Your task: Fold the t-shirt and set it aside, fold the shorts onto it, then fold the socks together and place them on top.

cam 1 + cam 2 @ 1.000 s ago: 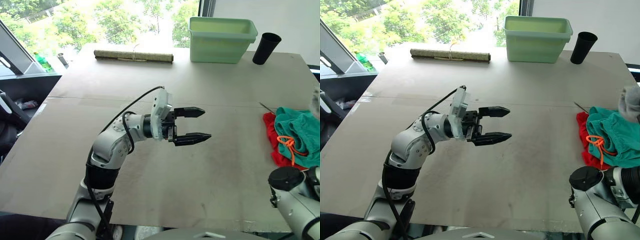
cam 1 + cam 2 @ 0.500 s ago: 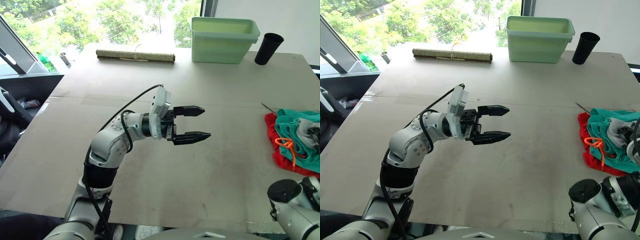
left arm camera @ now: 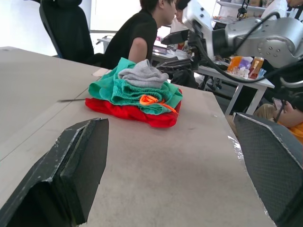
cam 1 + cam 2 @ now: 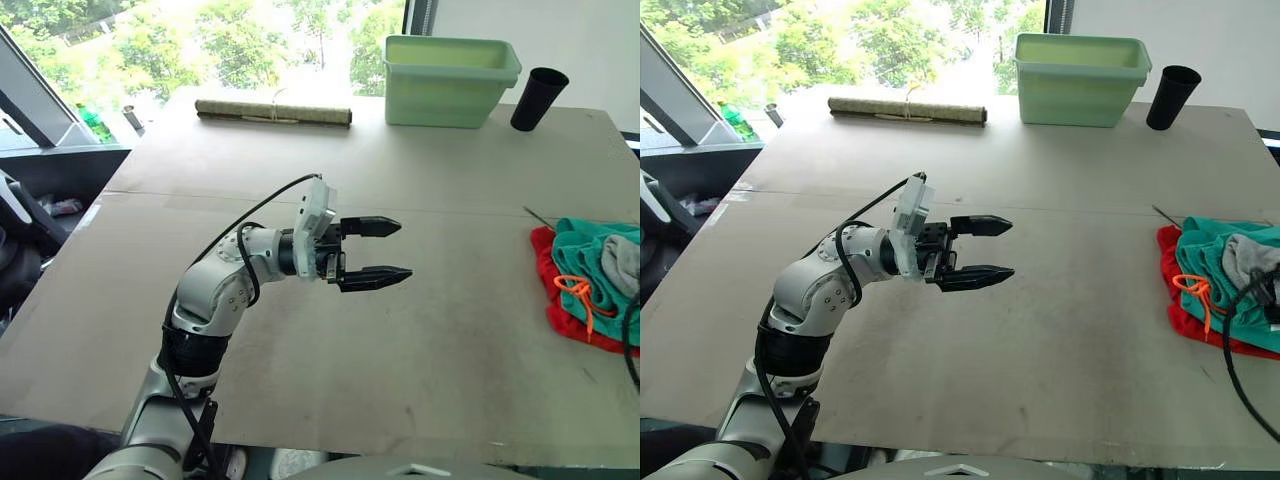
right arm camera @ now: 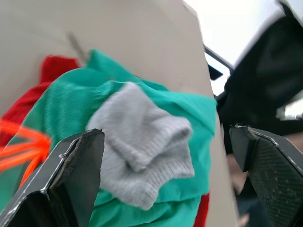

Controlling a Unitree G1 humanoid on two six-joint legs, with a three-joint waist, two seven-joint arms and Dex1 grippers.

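Note:
At the table's right edge lies a pile. The red t-shirt (image 4: 545,272) is at the bottom, the teal shorts (image 4: 580,248) with an orange drawstring lie on it, and the light grey socks (image 4: 622,262) rest on top. In the right wrist view my right gripper (image 5: 164,135) is open just off the socks (image 5: 142,151), its fingers clear of them and holding nothing. My left gripper (image 4: 405,249) hovers open and empty over the middle of the table, pointing at the pile (image 3: 137,92).
A light green bin (image 4: 450,80), a black cup (image 4: 538,98) and a rolled mat (image 4: 272,112) stand along the far edge. A thin stick (image 4: 535,215) lies beside the pile. A black cable (image 4: 1230,350) hangs at the right. A person (image 3: 137,33) sits beyond the table's right side.
My right gripper came down with the grey socks, opened, left them on the shorts and drew back off the head views' right edge. The left arm has barely moved.

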